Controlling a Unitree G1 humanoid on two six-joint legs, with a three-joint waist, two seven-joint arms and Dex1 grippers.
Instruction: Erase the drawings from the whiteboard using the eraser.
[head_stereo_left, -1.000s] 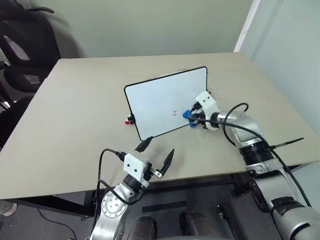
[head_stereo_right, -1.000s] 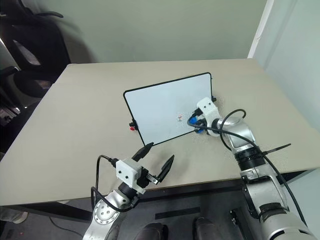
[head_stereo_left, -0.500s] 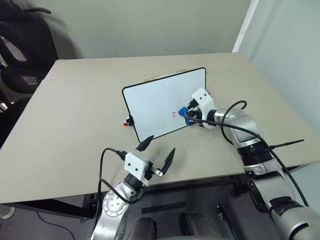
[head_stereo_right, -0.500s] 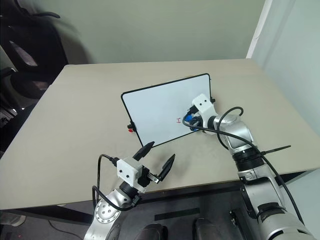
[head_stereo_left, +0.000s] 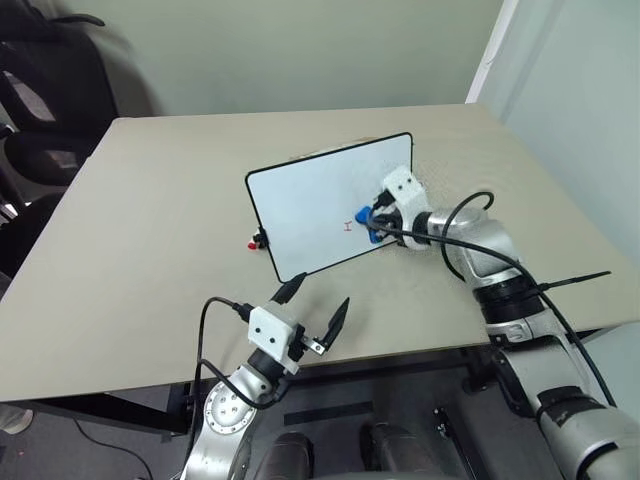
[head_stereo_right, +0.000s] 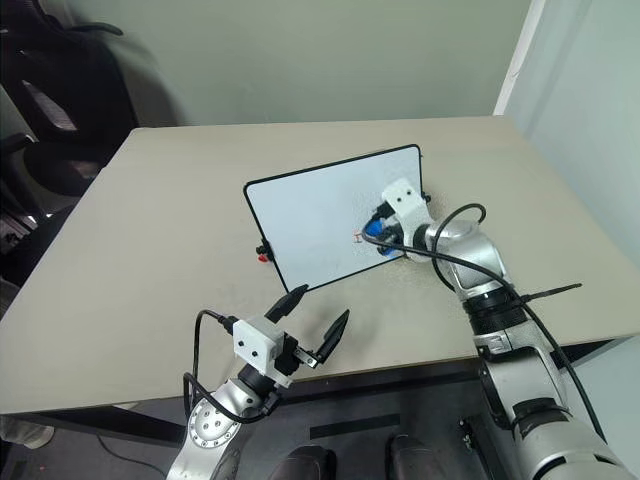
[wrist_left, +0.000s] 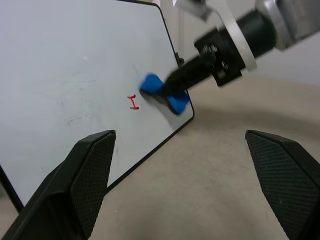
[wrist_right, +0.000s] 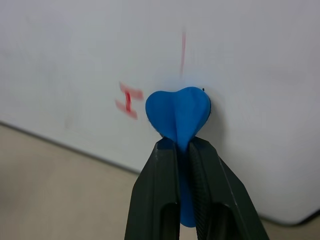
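Glossy smooth whiteboard (head_stereo_left: 320, 205); matt table (head_stereo_left: 150, 240); soft eraser (wrist_right: 177, 112).

Beige worktop (head_stereo_left: 150, 220) carrying one whiteboard (head_stereo_left: 310, 205)

The board stands tilted near the worktop's middle, its lower edge on the surface, a small red-and-black clip (head_stereo_left: 257, 241) at its left side touching the surface.

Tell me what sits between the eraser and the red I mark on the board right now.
Nothing: only a narrow strip of bare whiteboard separates the eraser, held in the right end effector, from the red I mark, seen in both wrist views.
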